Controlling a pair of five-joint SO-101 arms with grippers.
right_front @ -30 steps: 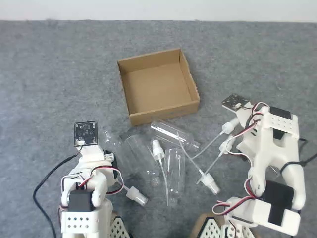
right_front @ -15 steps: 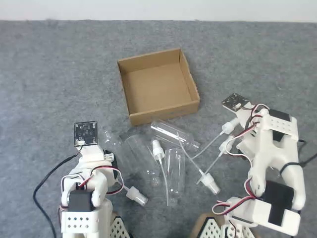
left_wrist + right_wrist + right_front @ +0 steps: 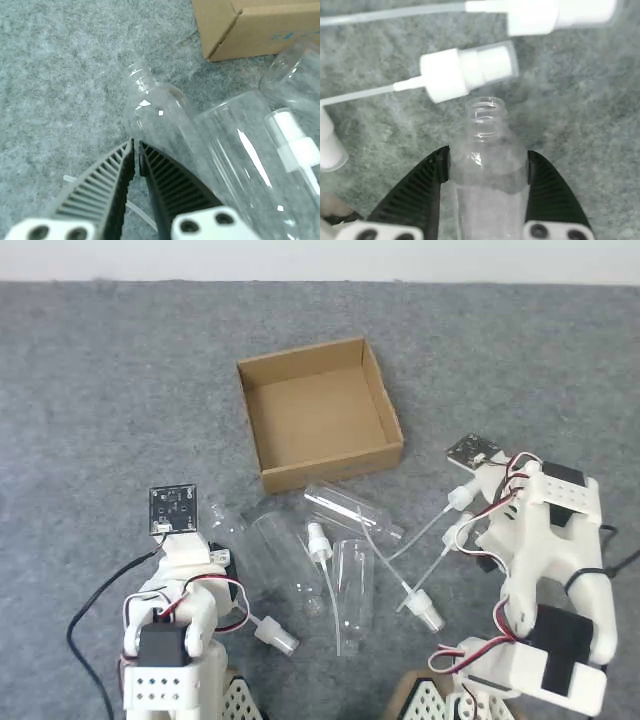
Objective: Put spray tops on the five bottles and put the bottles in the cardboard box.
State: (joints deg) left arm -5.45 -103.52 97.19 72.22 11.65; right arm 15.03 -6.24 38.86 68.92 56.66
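Sideways, bottles (image 3: 355, 580) on carpet (image 3: 120, 390), beside cardboard box (image 3: 330, 466)

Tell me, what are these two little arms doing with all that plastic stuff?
They are meant to cap bottles and box them. The right gripper is closing on an uncapped clear bottle near loose spray tops. The left gripper is shut and empty, beside another bottle lying on the carpet. Nothing is in the cardboard box yet.

High view overhead; wrist views close above bottles (image 3: 352, 580).
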